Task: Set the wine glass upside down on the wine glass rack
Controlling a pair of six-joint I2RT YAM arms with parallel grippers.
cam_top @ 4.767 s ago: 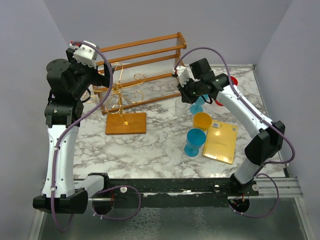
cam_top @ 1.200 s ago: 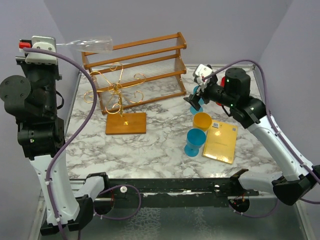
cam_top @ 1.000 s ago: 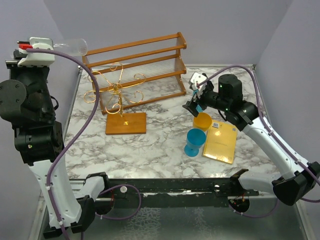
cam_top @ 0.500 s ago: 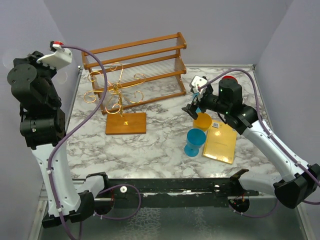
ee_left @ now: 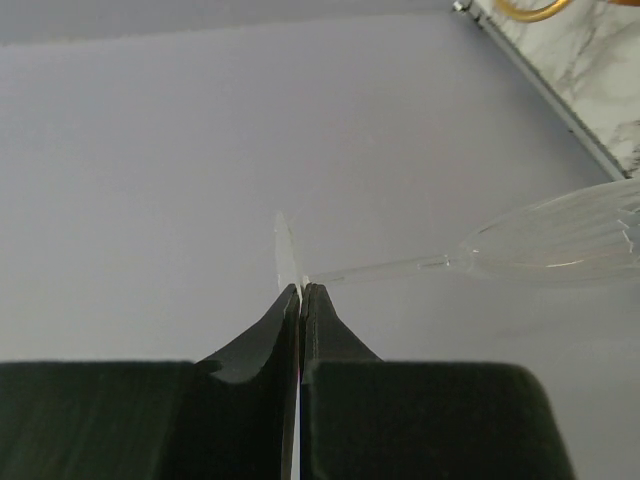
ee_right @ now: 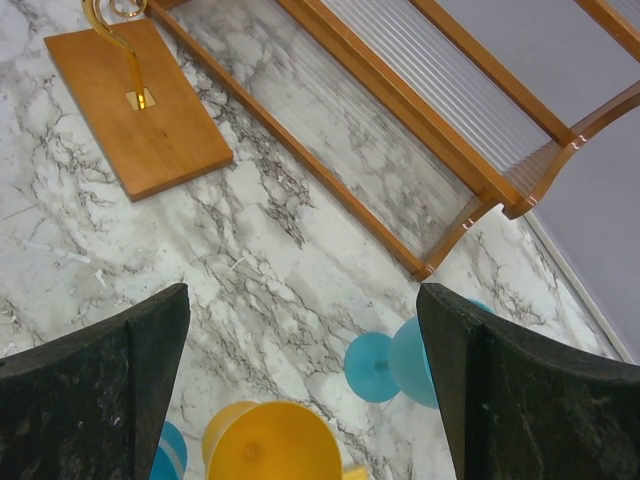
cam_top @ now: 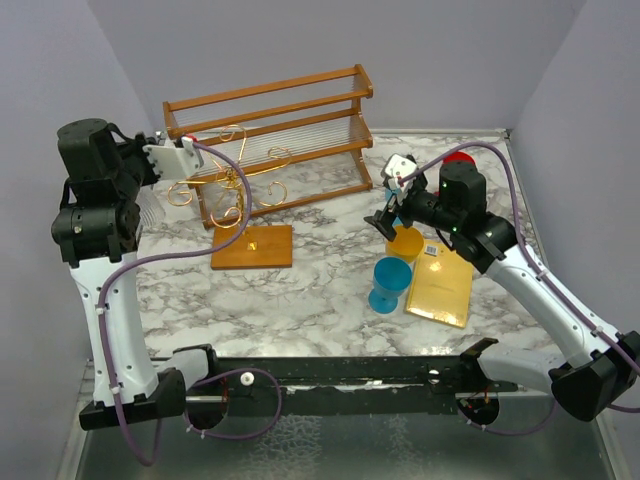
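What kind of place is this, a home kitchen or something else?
Probably a robotics lab bench, not a kitchen: two robot arms bolted at the edge of a marble-patterned table, plain walls around it, and a staged wine glass rack and blue cup.

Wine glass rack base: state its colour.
The wine glass rack base is plain orange-brown wood, seen best in the right wrist view.

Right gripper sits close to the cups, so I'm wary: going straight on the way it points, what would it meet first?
Probably bare marble tabletop, short of the slatted shelf. The yellow cup sits low in the right wrist view, seemingly below the line of the right gripper, though depth is unclear.
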